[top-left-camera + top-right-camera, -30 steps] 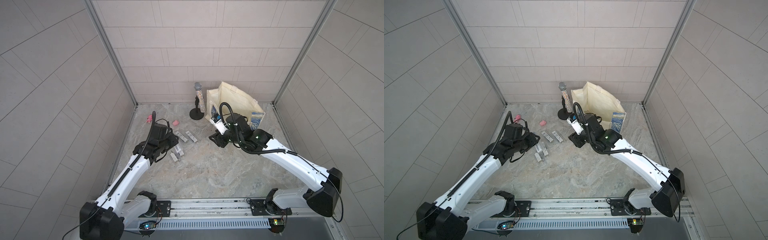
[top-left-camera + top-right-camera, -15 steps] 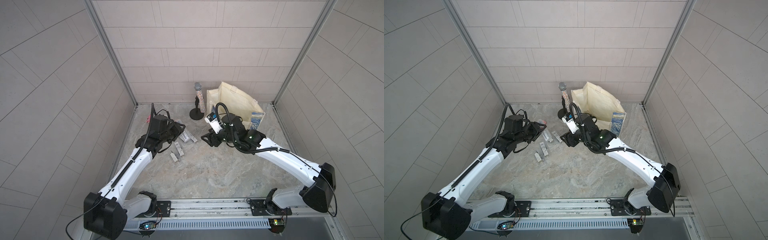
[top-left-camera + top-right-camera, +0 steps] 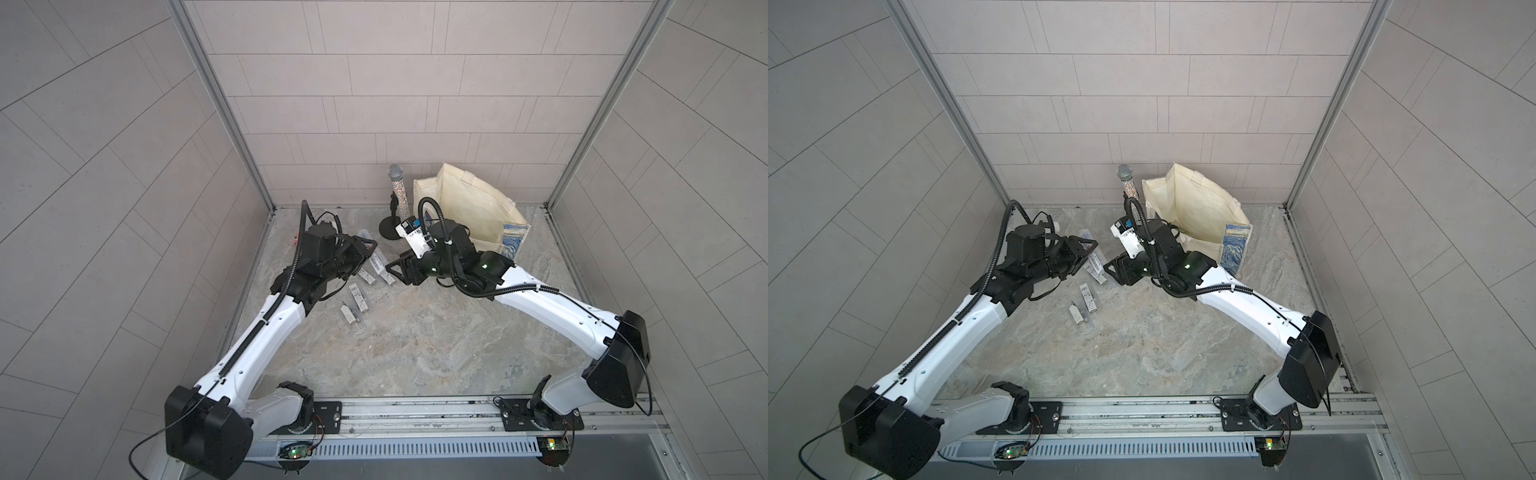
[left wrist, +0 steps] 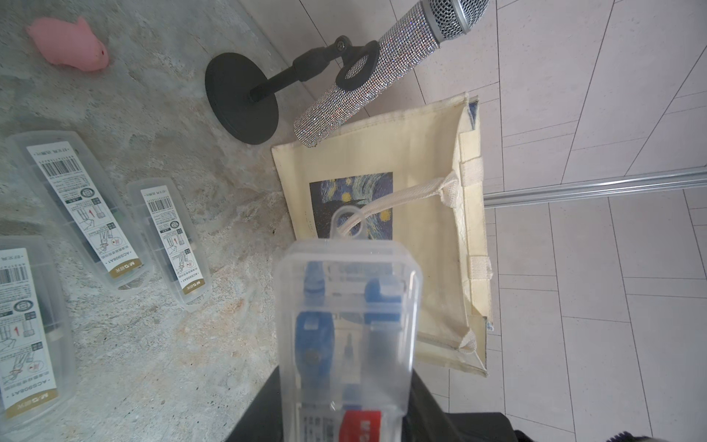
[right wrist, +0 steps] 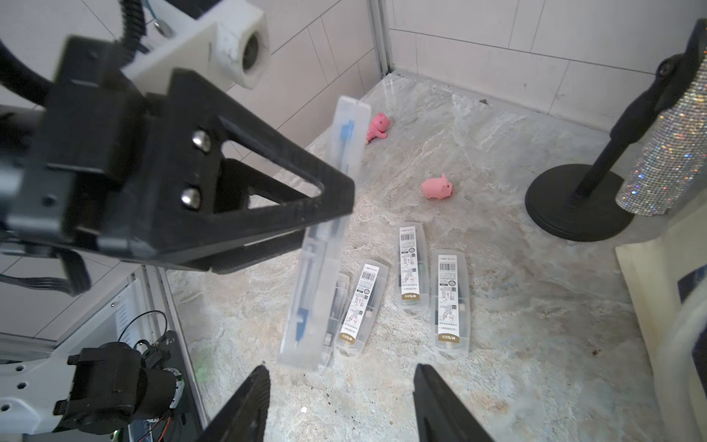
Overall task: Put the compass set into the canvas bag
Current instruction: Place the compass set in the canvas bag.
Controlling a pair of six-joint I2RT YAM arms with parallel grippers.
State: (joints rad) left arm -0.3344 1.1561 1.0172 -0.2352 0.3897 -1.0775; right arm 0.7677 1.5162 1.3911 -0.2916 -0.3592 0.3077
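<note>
**Left gripper holds a compass set up off the table, canvas bag just beyond it**

The left gripper (image 5: pixel 317 229) is clamped on the compass set (image 4: pixel 346 325), a long clear plastic case with a blue compass inside. One black finger presses on each narrow side of the case, gripping it around its middle. The case is lifted clear of the marble-patterned table (image 3: pixel 415 340) and tilted.

The canvas bag (image 4: pixel 421 172) sits past the free end of the held case, apart from it. It is a cream tote with a blue-and-yellow swirling night-sky print and a cream strap handle. In both top views it stands against the back wall with its mouth open upward, right behind the right arm's wrist.

The right gripper (image 5: pixel 340 405) has its jaws spread apart and holds nothing. It faces the left gripper, and the nearer end of the held case hangs just ahead of its fingertips (image 5: pixel 245 405).

Below and beside the left gripper, more clear cases (image 5: pixel 449 302) with barcode labels lie flat on the table. Two small pink pig toys (image 5: pixel 436 187) lie farther out. A glittery microphone (image 4: pixel 363 72) on a black round-based stand (image 4: pixel 241 99) is just beside the bag.
</note>
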